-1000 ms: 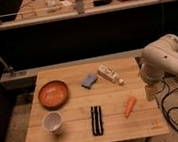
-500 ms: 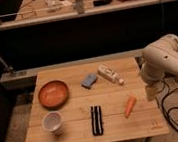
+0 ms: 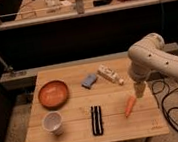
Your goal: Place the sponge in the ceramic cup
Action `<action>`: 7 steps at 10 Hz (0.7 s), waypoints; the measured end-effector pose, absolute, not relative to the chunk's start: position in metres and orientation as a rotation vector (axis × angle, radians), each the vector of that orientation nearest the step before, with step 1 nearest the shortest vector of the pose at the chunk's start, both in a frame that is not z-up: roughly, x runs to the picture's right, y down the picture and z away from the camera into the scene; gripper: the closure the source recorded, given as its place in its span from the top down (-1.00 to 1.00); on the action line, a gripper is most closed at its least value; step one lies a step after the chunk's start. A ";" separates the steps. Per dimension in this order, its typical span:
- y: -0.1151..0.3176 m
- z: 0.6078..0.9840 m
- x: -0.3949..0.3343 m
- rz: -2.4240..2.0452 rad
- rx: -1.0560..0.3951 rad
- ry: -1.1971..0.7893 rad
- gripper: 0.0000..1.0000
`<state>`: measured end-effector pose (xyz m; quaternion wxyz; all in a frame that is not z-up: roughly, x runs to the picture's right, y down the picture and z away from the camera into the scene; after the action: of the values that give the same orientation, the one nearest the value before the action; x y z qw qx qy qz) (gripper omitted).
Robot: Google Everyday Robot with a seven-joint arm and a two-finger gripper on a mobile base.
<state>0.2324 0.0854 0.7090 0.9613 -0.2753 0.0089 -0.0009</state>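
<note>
A light-blue sponge point(image 3: 89, 80) lies flat on the wooden table point(image 3: 77, 133), just right of the orange-red bowl. Near the front left corner stands the white ceramic cup point(image 3: 52, 123), upright, with nothing in it that I can see. My gripper point(image 3: 138, 90) hangs at the end of the white arm over the table's right side, well to the right of the sponge and high above the tabletop. Nothing shows in it.
An orange-red bowl point(image 3: 53, 94) sits at the left. A pale bottle point(image 3: 110, 74) lies behind the middle, a black-and-white striped bar point(image 3: 97, 120) at the front, an orange carrot-like piece point(image 3: 130, 106) at the right. Black cables point(image 3: 177, 109) trail on the floor to the right.
</note>
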 end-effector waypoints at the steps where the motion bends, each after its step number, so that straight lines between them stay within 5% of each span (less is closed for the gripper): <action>1: 0.083 0.713 0.232 -0.003 -0.556 0.018 0.60; 7: 0.068 0.743 0.186 -0.030 -0.554 0.010 0.60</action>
<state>0.1858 0.0684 0.7435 0.9618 -0.2735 0.0047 -0.0149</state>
